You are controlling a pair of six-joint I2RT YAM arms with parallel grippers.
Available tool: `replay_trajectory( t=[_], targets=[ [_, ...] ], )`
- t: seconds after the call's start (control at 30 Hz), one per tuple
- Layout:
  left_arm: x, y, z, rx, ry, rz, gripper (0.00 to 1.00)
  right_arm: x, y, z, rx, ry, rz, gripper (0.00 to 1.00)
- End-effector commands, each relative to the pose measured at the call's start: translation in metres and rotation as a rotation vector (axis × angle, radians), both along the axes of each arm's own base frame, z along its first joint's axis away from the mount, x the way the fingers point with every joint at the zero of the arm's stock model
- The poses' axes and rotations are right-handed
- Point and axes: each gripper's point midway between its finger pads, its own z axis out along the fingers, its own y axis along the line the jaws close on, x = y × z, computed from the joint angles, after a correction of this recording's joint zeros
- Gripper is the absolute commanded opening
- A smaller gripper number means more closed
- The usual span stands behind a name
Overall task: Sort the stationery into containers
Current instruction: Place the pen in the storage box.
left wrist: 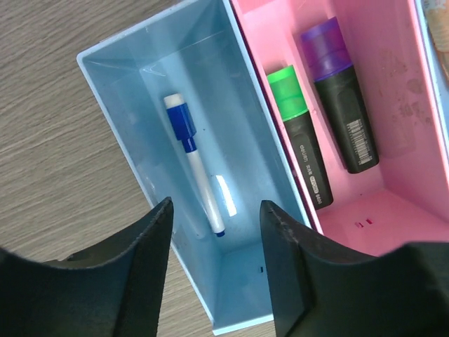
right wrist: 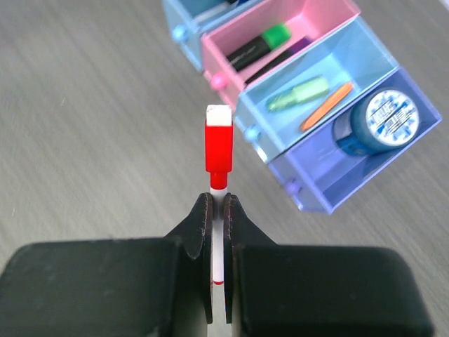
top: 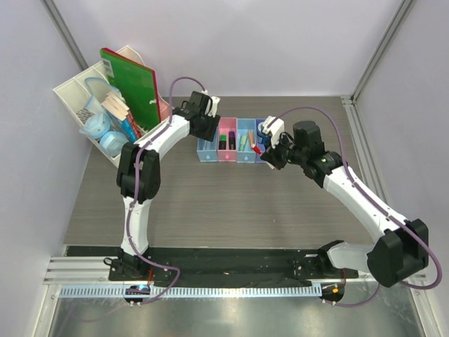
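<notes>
top view: the left gripper (top: 208, 135) hangs over the leftmost translucent blue plastic bin (top: 208, 156), the right gripper (top: 266, 151) beside the row's purple end, likely for a drop.
left wrist view: jaws apart, empty; the slim blue-and-white pen (left wrist: 193, 168) lies flat along that bin, cap away from the fingers.
right wrist view: jaws pinched on the slim red-and-white pen (right wrist: 218, 140), red cap pointing straight ahead.

Grey wood-grain counter (top: 210, 203), pale walls on three sides, black base strip (top: 231, 261) along its near edge. A row of four joined bins (top: 228, 158) sits on it toward the far side, about mid-width: blue, pink, blue, purple, left to right. A white desk organiser (top: 70, 95) stands at the far left corner, turned at an angle, near the row's left end.
</notes>
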Motion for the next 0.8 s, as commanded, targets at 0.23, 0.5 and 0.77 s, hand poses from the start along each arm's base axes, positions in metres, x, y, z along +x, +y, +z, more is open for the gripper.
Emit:
replay_trajectory(
  t=[0.23,0.5,0.77],
  targets=[
    [-0.024,0.024,0.124,-0.156,-0.22,-0.022,0.55,0.117,0.047,0.061,0.317,-0.072,-0.223,0.01],
    [-0.112,0.096,0.164,0.076,-0.392,-0.065,0.68,0.156,0.113,0.037,0.463,0.192,-0.099,0.01],
    [-0.199,0.144,0.135,0.169,-0.403,-0.068,1.0,0.177,0.165,0.026,0.587,0.365,-0.018,0.01]
  ],
)
